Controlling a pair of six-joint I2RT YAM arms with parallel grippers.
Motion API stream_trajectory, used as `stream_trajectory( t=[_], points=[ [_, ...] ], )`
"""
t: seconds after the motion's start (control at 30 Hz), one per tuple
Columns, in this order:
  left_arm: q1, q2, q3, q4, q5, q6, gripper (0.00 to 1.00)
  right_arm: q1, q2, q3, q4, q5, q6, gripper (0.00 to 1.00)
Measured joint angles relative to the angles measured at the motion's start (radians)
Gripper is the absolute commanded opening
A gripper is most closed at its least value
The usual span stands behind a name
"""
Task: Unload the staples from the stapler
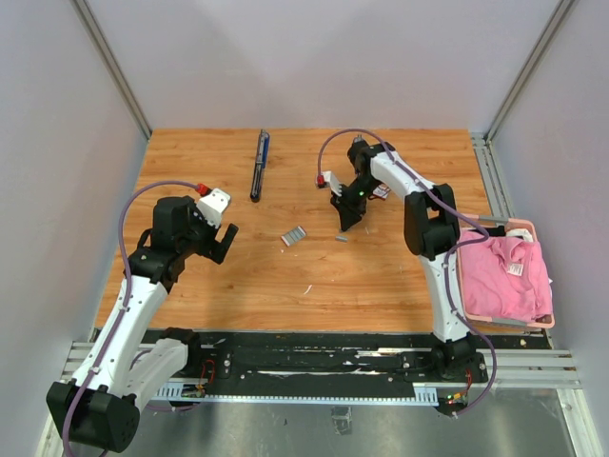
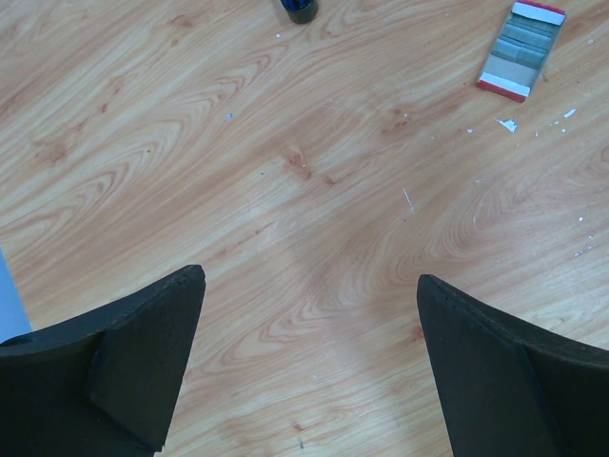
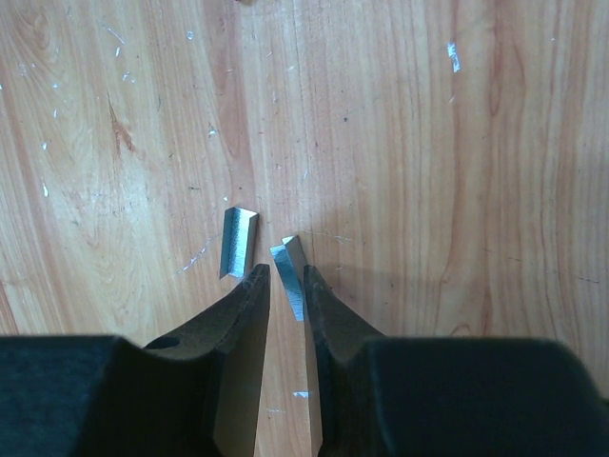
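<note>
The long dark blue stapler lies at the far middle of the table; only its end shows in the left wrist view. A wider grey block of staples lies at mid-table, and the left wrist view shows its red-and-white ends. My right gripper is down at the table. Its fingers are nearly closed around a tiny silvery staple strip. A second short strip lies just in front of the fingertips. My left gripper is open and empty over bare wood, left of the block.
A small white box with red print lies partly behind the right arm. A pink basket with pink cloth stands at the right edge. Grey walls enclose the table on three sides.
</note>
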Motion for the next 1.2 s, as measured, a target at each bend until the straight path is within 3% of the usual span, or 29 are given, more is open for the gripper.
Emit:
stream_trajectory(
  t=[1.2],
  points=[
    [0.0, 0.0, 0.0, 0.0, 0.0, 0.0, 0.98, -0.003, 0.016, 0.015, -0.022, -0.029, 0.008, 0.18]
  ],
)
